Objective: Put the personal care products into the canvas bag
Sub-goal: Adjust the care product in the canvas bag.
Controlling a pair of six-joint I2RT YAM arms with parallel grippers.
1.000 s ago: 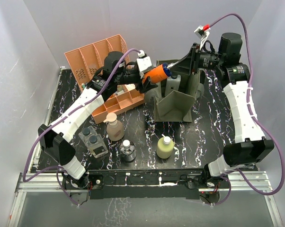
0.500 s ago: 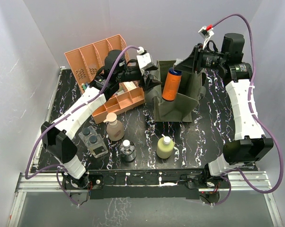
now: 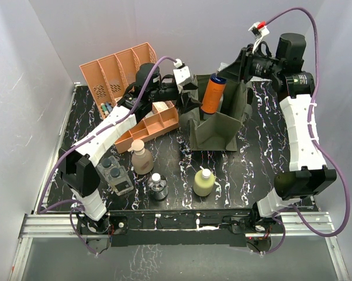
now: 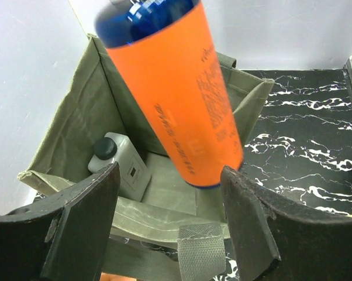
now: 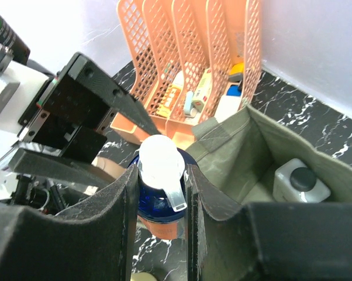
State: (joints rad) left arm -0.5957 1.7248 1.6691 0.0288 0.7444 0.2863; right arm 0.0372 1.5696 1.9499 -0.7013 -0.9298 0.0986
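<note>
Left arm (image 3: 109, 130), right arm (image 3: 299, 126) stretched far forward; left fingers (image 4: 82, 225) spread wide; right fingers (image 5: 114, 234) pinch orange-and-blue pump (image 5: 159, 155).

orange-and-blue pump (image 4: 176, 88) top cropped, white bottle (image 5: 299, 181) partly hidden

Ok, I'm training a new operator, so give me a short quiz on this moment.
1. True or false: the left gripper grips the orange bottle.
2. Counting the twin pack as one, how many bottles stand on the table?
3. What lies in the bag? A white bottle, B tan pump, C twin pack.
Key: 1 false, the left gripper is open and the right gripper holds it; 2 four; 3 A.
</note>
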